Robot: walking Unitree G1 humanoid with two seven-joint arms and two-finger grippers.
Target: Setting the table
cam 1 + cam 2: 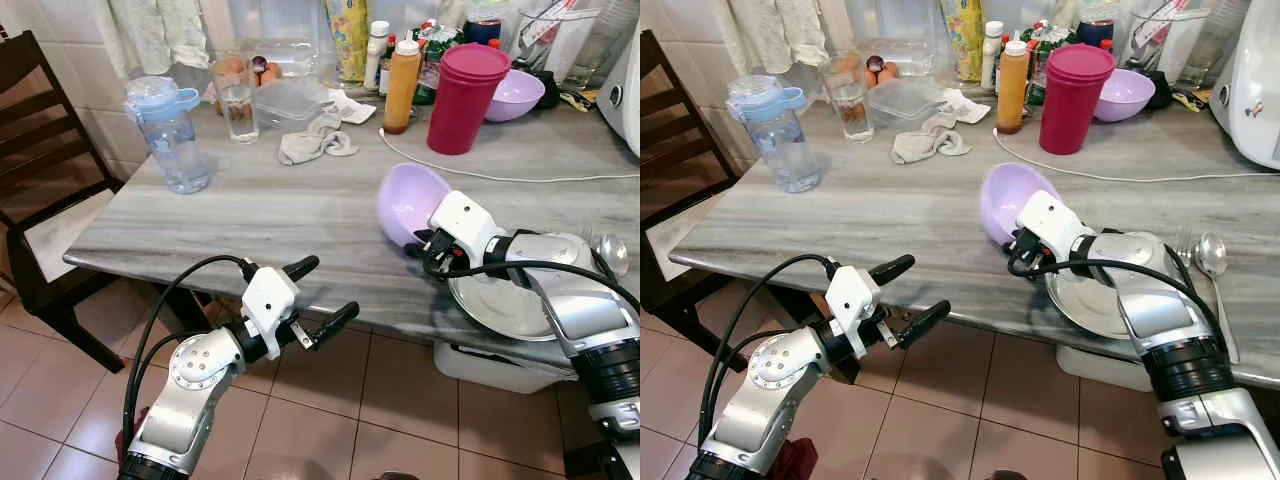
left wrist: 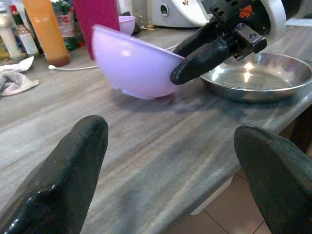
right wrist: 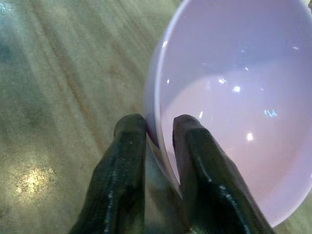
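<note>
A lilac bowl (image 1: pixel 405 200) is tilted on its side on the grey table (image 1: pixel 270 205), its open side facing my right gripper. My right gripper (image 1: pixel 420 240) is shut on the bowl's rim (image 3: pixel 161 122), one finger inside and one outside. Just to the right lies a steel plate (image 1: pixel 500 300), with a fork and a spoon (image 1: pixel 612 252) beyond it. My left gripper (image 1: pixel 318 292) is open, held in front of the table's front edge; in the left wrist view its fingers (image 2: pixel 73 165) frame the lilac bowl (image 2: pixel 131 63) and steel plate (image 2: pixel 253 78).
At the back stand a red tumbler (image 1: pixel 463 95), a second lilac bowl (image 1: pixel 517 93), an orange bottle (image 1: pixel 401 85), a glass (image 1: pixel 237 98), a blue water bottle (image 1: pixel 168 132), a rag (image 1: pixel 315 140) and a white cable (image 1: pixel 480 175). A dark chair (image 1: pixel 40 200) is at left.
</note>
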